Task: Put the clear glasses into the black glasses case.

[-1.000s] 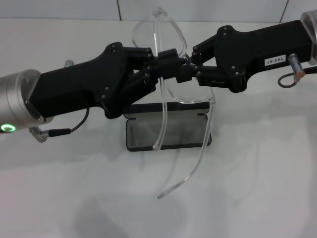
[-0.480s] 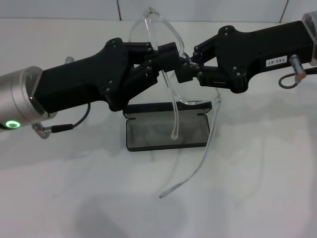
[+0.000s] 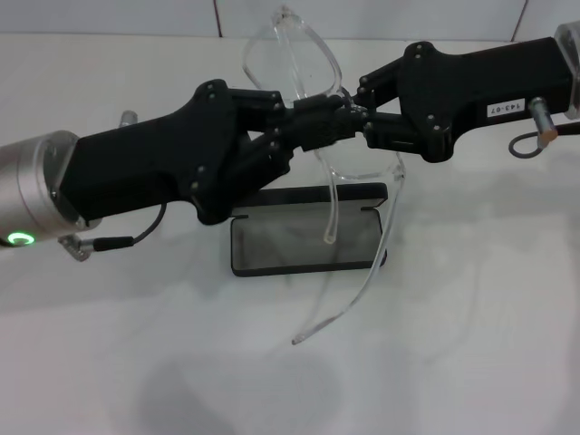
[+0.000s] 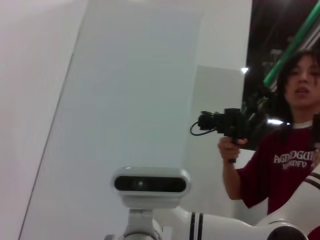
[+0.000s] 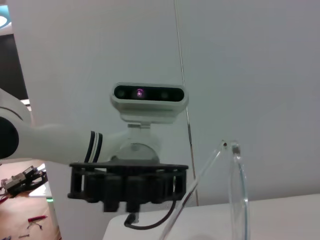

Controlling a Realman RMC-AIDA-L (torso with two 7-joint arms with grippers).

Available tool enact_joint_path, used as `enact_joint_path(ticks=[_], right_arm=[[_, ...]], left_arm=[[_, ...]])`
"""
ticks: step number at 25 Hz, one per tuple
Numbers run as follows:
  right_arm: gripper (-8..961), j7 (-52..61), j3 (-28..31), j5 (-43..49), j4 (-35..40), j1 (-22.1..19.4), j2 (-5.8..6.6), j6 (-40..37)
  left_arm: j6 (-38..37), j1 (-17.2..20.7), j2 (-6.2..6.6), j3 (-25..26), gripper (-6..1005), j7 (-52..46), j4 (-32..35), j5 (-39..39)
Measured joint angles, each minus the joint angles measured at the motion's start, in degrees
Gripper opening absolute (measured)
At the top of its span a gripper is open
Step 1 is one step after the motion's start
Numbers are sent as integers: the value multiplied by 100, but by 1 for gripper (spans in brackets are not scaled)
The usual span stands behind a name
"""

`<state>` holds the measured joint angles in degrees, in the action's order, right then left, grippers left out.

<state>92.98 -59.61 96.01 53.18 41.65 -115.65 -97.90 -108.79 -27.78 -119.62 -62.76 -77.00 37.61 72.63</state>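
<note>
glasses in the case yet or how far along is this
Not in yet. Done: the black glasses case lies open on the table, grey lining up. In hand: the clear glasses are held in the air above the case, with the left gripper and right gripper both closed on them at the middle, and their arms hang unfolded. Left: fold the arms, lower the glasses into the case.

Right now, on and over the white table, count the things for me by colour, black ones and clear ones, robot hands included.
Black: 3, the left gripper, the right gripper and the open glasses case.
Clear: 1, the glasses, held up between both grippers.
Total: 4.
</note>
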Motion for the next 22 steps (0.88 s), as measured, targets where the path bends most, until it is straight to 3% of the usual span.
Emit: enact_joint_path(ticks=[22], right_arm=[[119, -117, -54, -447, -59, -63, -18, -177]], left_arm=[[280, 0, -9, 36, 82, 9, -373, -175]])
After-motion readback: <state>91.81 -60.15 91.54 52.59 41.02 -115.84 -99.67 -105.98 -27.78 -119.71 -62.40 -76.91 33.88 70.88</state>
